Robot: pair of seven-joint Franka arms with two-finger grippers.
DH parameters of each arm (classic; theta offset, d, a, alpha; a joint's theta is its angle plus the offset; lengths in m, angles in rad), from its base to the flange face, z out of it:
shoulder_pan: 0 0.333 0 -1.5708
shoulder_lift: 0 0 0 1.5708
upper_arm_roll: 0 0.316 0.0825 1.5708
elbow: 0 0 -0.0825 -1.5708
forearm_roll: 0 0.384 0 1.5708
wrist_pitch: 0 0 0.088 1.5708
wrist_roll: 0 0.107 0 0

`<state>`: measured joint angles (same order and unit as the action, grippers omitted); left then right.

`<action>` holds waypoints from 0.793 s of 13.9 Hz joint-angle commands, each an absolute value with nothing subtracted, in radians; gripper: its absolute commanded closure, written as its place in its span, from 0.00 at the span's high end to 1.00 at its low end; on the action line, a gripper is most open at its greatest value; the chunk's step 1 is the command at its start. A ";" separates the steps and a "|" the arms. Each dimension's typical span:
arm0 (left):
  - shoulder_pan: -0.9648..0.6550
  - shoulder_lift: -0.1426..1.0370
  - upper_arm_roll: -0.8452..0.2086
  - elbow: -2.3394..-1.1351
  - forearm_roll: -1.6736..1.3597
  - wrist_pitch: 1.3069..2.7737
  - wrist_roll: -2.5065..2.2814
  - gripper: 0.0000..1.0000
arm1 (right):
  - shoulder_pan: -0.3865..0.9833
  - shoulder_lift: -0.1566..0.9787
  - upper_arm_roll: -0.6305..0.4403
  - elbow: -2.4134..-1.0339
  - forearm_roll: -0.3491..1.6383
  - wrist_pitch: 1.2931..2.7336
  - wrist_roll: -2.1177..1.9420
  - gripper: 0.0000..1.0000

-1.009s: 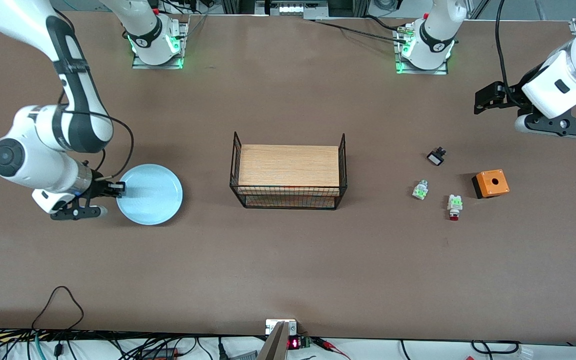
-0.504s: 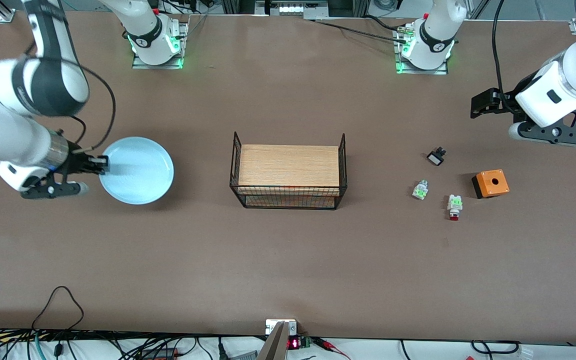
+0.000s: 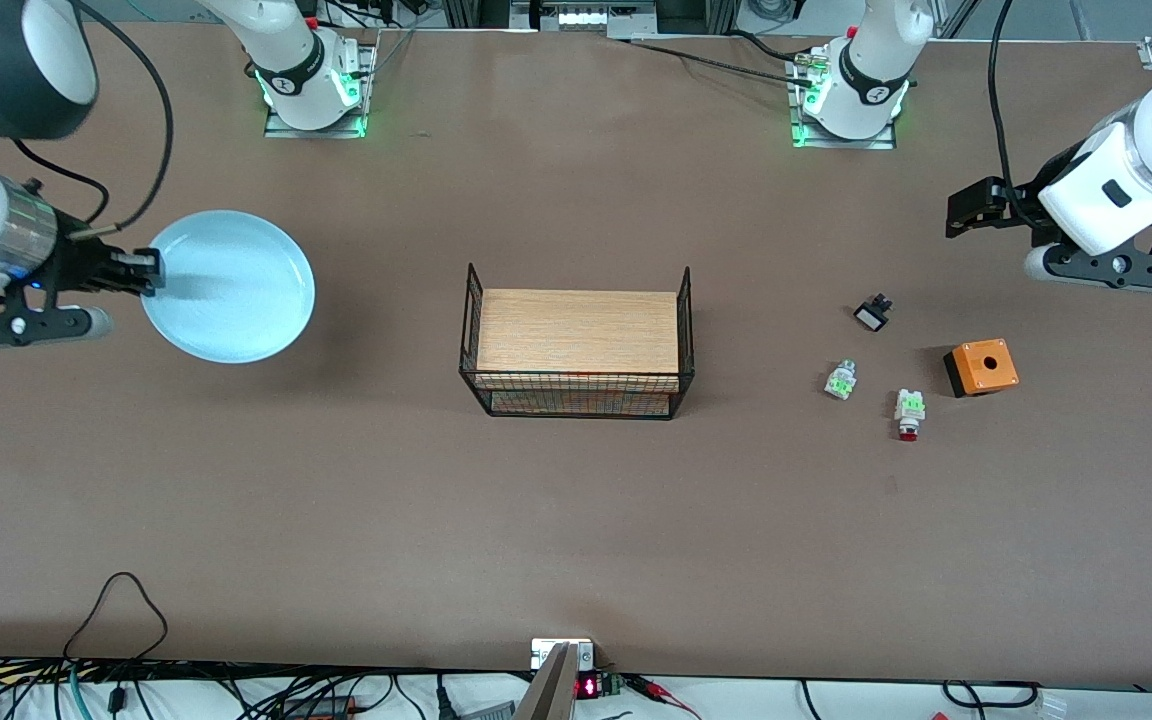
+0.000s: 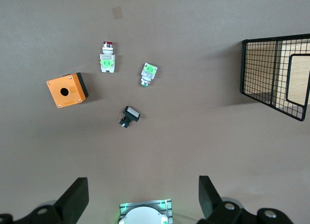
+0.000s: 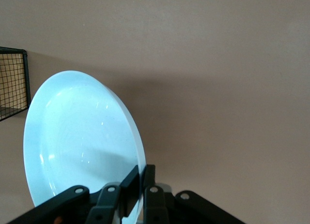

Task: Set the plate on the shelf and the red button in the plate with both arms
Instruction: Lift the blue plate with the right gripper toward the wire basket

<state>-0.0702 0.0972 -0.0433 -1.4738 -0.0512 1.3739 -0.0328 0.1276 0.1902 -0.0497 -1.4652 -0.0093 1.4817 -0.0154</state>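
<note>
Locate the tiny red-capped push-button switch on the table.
The red-capped white-and-green push-button switch lies on the table toward the left arm's end, beside the orange box with a hole and slightly nearer the front camera than the similar white-green part.

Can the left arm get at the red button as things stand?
Probably yes. The left pincer is open, holds nothing, and hangs over bare table near the small parts. The red button lies in the open, apart from the orange box and the other white-green part.

The plate (image 3: 228, 286) hangs pinched at its rim in the right claw (image 3: 148, 272), above the bench (image 3: 576, 520). The red button (image 3: 909, 411) lies below the left claw (image 3: 958, 205), beside the orange box (image 3: 981, 367).
</note>
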 commanded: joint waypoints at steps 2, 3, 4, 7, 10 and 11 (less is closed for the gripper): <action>-0.067 0.094 -0.048 -1.456 -0.040 1.373 -0.041 1.00 | 0.190 0.175 -0.049 -1.410 -0.014 1.411 0.066 0.01; -0.067 0.094 -0.045 -1.456 -0.040 1.373 -0.041 1.00 | 0.215 0.172 -0.048 -1.399 -0.014 1.390 0.105 0.01; -0.066 0.092 -0.043 -1.456 -0.041 1.373 -0.041 1.00 | 0.247 0.167 -0.046 -1.385 -0.014 1.373 0.164 0.01; -0.066 0.094 -0.040 -1.456 -0.041 1.371 -0.040 1.00 | 0.339 0.166 -0.041 -1.362 -0.009 1.345 0.349 0.01; -0.066 0.094 -0.040 -1.456 -0.041 1.371 -0.040 1.00 | 0.414 0.155 -0.040 -1.362 0.024 1.347 0.522 0.02; -0.064 0.092 -0.040 -1.456 -0.041 1.371 -0.037 1.00 | 0.432 0.156 -0.040 -1.362 0.038 1.350 0.576 0.02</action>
